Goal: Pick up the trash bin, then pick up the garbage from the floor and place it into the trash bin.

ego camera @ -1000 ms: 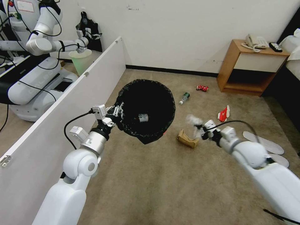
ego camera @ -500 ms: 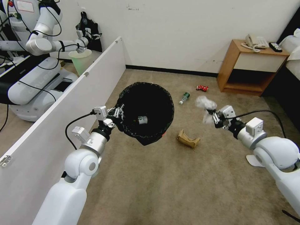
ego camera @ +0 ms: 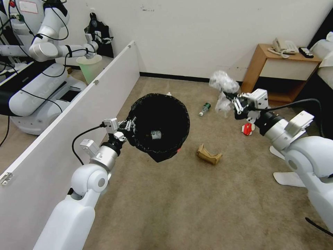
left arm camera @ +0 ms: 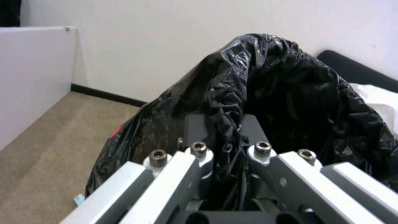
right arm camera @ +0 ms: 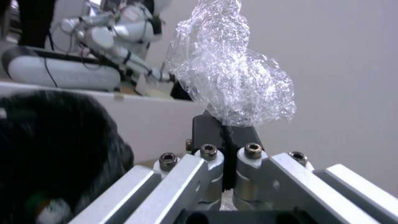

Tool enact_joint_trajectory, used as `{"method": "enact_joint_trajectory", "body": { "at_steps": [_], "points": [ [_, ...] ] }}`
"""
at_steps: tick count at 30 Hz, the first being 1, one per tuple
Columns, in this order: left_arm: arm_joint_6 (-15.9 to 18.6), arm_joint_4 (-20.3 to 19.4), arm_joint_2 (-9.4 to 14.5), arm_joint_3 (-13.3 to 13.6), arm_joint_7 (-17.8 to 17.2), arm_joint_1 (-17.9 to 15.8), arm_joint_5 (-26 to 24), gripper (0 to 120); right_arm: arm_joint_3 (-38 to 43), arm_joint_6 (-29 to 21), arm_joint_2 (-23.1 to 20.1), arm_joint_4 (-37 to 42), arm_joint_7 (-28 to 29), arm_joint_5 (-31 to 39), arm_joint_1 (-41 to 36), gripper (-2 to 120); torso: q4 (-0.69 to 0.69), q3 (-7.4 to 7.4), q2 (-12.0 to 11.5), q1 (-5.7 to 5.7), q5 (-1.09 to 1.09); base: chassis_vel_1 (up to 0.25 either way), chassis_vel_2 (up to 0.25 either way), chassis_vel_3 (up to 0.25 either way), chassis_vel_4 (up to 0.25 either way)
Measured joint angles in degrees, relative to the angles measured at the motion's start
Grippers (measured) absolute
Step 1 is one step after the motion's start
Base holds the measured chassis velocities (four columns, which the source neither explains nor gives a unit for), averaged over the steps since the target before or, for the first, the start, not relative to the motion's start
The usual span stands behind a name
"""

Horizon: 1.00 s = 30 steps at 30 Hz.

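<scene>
The trash bin [ego camera: 185, 119], lined with a crinkly black bag [left arm camera: 290, 93], hangs above the carpet with my left gripper [ego camera: 129, 125] shut on its near-left rim [left arm camera: 227, 124]. A white-labelled bottle [ego camera: 155, 134] lies inside it. My right gripper [ego camera: 231, 100] is raised to the right of the bin, shut on a crumpled clear plastic wad [ego camera: 222, 83] that sticks out past its fingertips [right arm camera: 232, 68]. The bin's black bag [right arm camera: 54, 140] also shows in the right wrist view. More garbage lies on the floor: a bottle [ego camera: 204, 108], a brown paper bag [ego camera: 209, 154], a red-white carton [ego camera: 247, 129] and white slippers [ego camera: 289, 178].
A long white partition board [ego camera: 69, 132] runs along the left. Behind it, another robot holds a pale green bucket [ego camera: 89, 67]. A wooden nightstand [ego camera: 277, 73] with a phone stands at the back right, beside a bed edge. Open carpet lies in front.
My right gripper has risen from low beside the brown paper bag, carrying the plastic wad up and away from me. The left arm and bin barely moved.
</scene>
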Motion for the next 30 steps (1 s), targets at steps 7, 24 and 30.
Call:
{"method": "enact_joint_trajectory", "body": {
  "at_steps": [7, 24, 30],
  "points": [
    [0.5, 1.5, 0.2, 1.9, 0.0, -0.6, 0.3, 4, 1.1, 2.2, 0.1, 1.5, -2.3, 1.1, 0.3, 0, -0.01, 0.0, 0.0, 0.0, 0.01, 0.0, 0.0, 0.0, 0.0],
    [0.6, 5.8, 0.7, 9.4, 1.2, -3.4, -1.0, 4, -1.1, 11.0, 0.8, 0.7, -14.4, 4.6, -0.1, 0, 0.0, 0.0, 0.0, 0.0, 0.01, 0.0, 0.0, 0.0, 0.0],
    [0.2, 7.2, 0.9, 12.2, 1.8, -4.7, -2.3, 4, -1.8, 11.2, 0.5, 0.6, -16.0, 5.0, -1.0, 0, 0.0, 0.0, 0.0, 0.0, 0.01, 0.0, 0.0, 0.0, 0.0]
  ]
}}
